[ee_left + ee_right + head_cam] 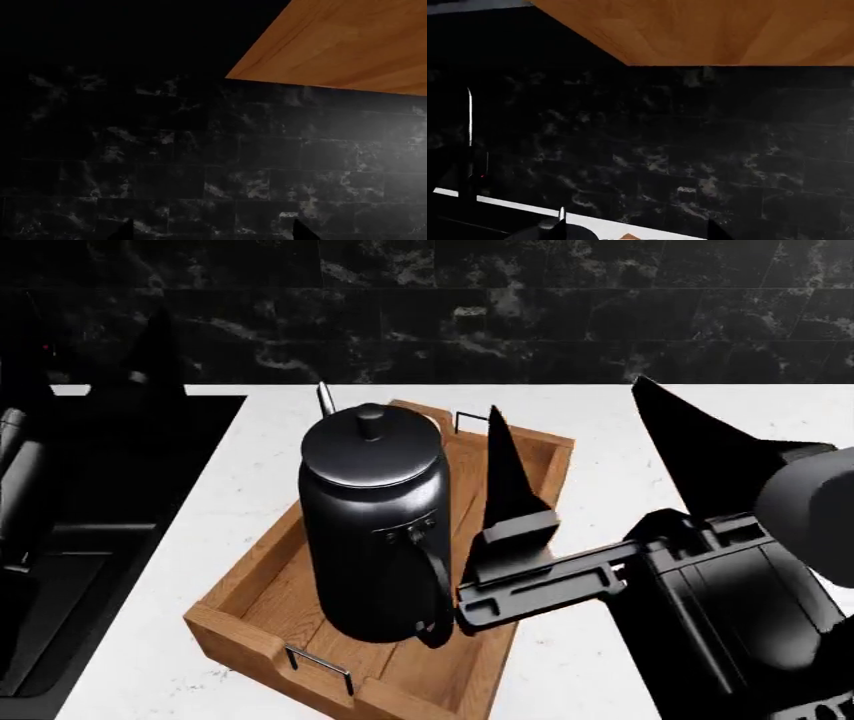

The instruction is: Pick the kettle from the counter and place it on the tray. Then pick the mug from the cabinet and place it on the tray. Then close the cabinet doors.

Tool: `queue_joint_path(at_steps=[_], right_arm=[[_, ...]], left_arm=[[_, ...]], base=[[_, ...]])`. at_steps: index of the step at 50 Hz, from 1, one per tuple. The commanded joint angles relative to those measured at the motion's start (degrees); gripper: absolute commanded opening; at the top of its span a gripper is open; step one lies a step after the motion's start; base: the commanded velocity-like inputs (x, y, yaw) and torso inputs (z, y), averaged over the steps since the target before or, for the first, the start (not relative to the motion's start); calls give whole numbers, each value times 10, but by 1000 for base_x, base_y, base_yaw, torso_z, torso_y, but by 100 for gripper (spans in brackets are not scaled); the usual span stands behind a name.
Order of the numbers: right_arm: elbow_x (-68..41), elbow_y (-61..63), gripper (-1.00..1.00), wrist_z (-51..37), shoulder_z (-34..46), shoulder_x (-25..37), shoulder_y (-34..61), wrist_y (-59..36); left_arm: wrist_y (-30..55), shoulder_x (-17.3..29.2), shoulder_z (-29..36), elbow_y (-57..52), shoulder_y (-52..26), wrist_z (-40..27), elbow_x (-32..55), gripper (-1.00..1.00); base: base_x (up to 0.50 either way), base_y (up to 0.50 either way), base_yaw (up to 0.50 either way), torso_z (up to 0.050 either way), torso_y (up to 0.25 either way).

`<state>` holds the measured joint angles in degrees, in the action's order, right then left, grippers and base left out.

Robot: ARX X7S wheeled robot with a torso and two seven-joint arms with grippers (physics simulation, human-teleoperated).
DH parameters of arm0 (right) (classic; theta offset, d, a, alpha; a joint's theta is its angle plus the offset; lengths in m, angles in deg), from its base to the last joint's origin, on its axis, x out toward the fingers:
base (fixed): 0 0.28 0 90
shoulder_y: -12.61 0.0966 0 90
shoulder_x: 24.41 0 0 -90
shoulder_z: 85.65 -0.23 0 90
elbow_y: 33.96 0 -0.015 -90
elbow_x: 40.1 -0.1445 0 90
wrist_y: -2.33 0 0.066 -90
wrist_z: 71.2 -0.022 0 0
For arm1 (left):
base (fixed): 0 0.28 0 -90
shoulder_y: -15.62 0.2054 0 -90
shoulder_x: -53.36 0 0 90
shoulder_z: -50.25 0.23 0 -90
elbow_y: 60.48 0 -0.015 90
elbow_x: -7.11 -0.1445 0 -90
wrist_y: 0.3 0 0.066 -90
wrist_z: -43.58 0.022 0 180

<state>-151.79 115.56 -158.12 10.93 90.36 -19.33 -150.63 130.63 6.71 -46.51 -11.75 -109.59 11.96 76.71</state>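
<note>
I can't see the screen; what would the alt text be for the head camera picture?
A tall black kettle stands in a wooden tray on a white counter. The robot's right pincer is beside the kettle's handle, open and apart from it. A dark tiled wall runs behind, and a dark sink lies to the left.

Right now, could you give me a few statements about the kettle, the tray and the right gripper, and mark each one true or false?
1. The kettle stands upright inside the tray. True.
2. The kettle's lid is off. False: the knobbed lid sits on top of it.
3. The right gripper is clamped on the kettle's handle. False: it is open beside the kettle, jaws spread.
4. The tray rests on the white counter. True.
5. A white mug stands in the tray next to the kettle. False: no mug shows in any view.
</note>
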Motion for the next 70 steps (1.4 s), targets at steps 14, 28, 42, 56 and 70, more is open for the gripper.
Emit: queue_joint_path(at_steps=[14,28,42,56,70], right_arm=[[-190,5,100,-31,-417,43,26,-269],[-206,5,100,-31,-442,51,26,-270],[-177,5,100,-31,-406,54,43,-270],[-177,5,100,-31,-407,54,42,-270],[-180,5,100,-31,-410,54,40,-270]], left_arm=[[-545,466,260,-187,-35,-288,-70,100],[-526,466,251,-187,-49,-319,-89,100],[-538,466,264,-187,-35,-330,-106,100],[-545,466,273,-187,-25,-334,-118,100],[-549,466,274,-187,-23,-333,-118,100]], base=[[0,0,0,0,0],[0,0,0,0,0],[0,169,0,0,0],[0,500,0,0,0],[0,500,0,0,0]])
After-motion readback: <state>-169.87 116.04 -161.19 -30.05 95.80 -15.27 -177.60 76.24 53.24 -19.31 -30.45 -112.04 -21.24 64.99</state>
